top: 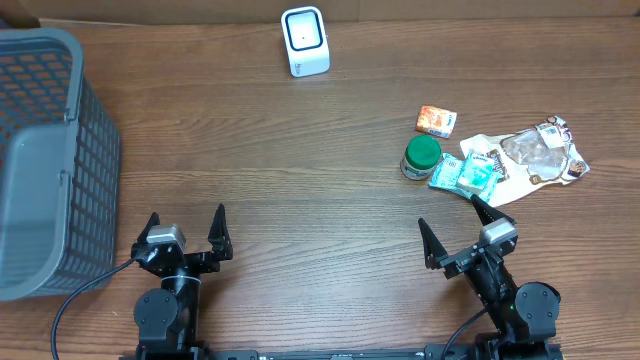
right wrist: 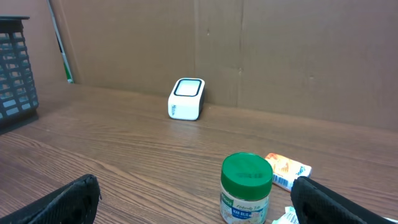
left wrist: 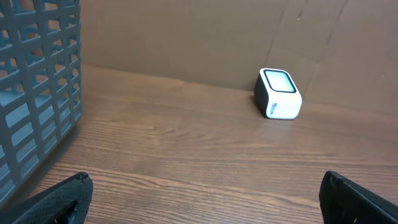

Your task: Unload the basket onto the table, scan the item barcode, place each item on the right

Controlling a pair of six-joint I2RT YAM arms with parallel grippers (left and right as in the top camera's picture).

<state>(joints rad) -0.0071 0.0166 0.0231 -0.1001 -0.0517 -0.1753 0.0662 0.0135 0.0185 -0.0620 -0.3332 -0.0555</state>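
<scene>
A white barcode scanner [top: 305, 41] stands at the table's far edge, also in the left wrist view as the scanner [left wrist: 279, 94] and in the right wrist view as the scanner [right wrist: 186, 99]. At the right lie the items: a green-lidded jar [top: 421, 157], an orange packet [top: 436, 121], a teal packet [top: 463, 173] and clear and white bags [top: 535, 153]. The jar [right wrist: 246, 189] stands close in front of my right gripper [top: 453, 226], which is open and empty. My left gripper [top: 185, 223] is open and empty near the front edge, far from the items.
A large grey plastic basket [top: 45, 160] fills the left side of the table, its wall [left wrist: 34, 87] close to the left gripper. A cardboard wall [right wrist: 280, 56] backs the table behind the scanner.
</scene>
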